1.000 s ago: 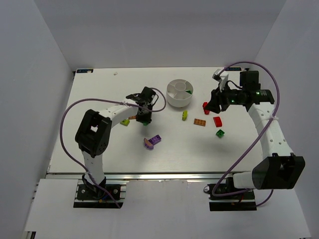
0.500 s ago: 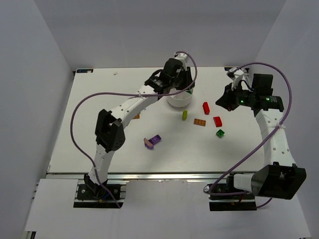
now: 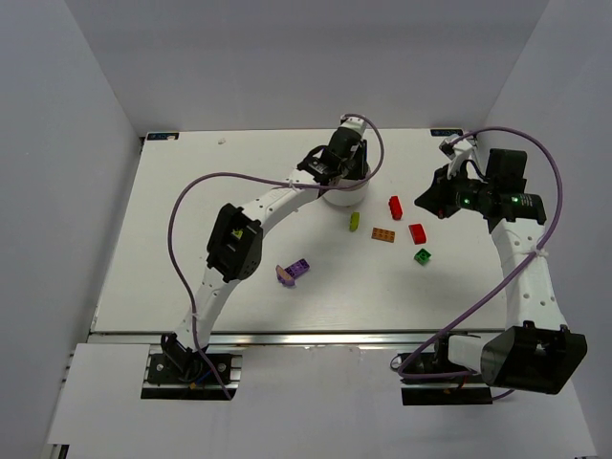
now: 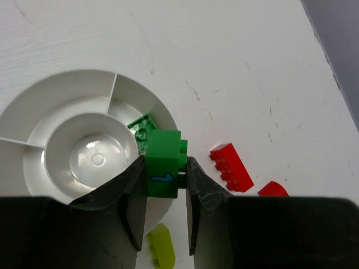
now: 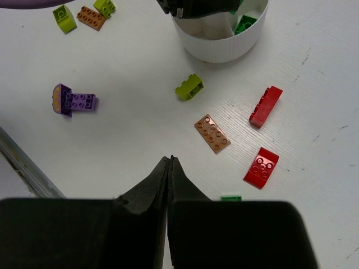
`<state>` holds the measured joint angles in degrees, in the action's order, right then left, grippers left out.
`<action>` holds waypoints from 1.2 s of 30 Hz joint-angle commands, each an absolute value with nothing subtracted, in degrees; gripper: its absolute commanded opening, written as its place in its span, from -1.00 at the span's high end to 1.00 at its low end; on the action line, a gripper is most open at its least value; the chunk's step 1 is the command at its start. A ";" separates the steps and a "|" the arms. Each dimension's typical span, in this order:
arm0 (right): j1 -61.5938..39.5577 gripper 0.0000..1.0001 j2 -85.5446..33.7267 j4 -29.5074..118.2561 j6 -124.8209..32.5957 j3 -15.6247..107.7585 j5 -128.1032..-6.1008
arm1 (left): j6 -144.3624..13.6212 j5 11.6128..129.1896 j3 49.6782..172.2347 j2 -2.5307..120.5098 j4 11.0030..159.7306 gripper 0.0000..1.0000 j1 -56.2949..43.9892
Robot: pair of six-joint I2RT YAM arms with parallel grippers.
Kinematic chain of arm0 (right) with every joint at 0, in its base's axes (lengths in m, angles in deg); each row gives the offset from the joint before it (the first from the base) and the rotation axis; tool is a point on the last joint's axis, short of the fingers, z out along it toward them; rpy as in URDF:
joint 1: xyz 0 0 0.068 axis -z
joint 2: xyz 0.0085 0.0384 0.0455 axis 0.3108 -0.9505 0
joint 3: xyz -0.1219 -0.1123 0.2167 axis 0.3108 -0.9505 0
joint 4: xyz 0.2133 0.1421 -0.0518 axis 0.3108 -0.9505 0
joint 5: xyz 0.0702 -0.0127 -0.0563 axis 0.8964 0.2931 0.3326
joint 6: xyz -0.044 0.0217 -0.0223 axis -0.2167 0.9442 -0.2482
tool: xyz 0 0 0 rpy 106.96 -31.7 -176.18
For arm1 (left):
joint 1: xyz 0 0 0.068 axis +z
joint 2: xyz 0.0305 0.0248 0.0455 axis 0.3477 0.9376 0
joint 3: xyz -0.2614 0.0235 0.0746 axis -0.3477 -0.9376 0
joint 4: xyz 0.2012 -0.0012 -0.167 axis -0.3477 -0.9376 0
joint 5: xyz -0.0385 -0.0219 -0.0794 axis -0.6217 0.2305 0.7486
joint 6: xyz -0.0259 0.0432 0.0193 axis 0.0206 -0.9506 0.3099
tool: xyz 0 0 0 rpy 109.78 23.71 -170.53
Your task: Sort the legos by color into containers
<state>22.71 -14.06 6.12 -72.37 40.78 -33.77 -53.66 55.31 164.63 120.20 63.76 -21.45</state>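
Note:
My left gripper (image 4: 165, 185) is shut on a dark green lego (image 4: 164, 168) and holds it above the near rim of the round white dish (image 4: 67, 89). One wedge of the dish holds another green lego (image 4: 143, 126). From above, the left gripper (image 3: 339, 170) hangs over the dish (image 3: 346, 198). My right gripper (image 5: 170, 161) is shut and empty above the table, right of the dish (image 5: 219, 47). Two red legos (image 5: 266, 106) (image 5: 261, 167), an orange plate (image 5: 212, 133), a yellow-green lego (image 5: 189, 87) and a small green one (image 5: 230, 198) lie loose below it.
A purple lego with an orange piece (image 3: 293, 271) lies at mid-table. Several yellow-green and orange legos (image 5: 91, 17) sit further left, under the left arm. White walls close in the table on three sides. The right gripper (image 3: 432, 201) hovers near the right edge.
The left arm swung from mid-table to above the dish, carrying the green lego. The right gripper pulled back right from the red lego and closed with nothing in it.

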 commanded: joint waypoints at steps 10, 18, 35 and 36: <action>23.47 0.95 -12.59 7.62 -71.30 39.69 -32.03 | -58.93 47.47 171.23 121.74 68.85 0.55 -23.16; 23.82 0.93 -12.59 7.53 -71.38 39.87 -32.29 | -59.28 46.41 173.88 124.91 68.23 0.35 -23.16; 24.52 0.10 -12.94 7.44 -71.56 39.78 -32.38 | -59.90 45.62 173.88 124.83 67.71 -0.15 -23.25; 24.52 0.10 -12.86 7.35 -71.65 39.87 -32.55 | -59.81 45.62 173.88 124.65 67.88 -0.12 -23.25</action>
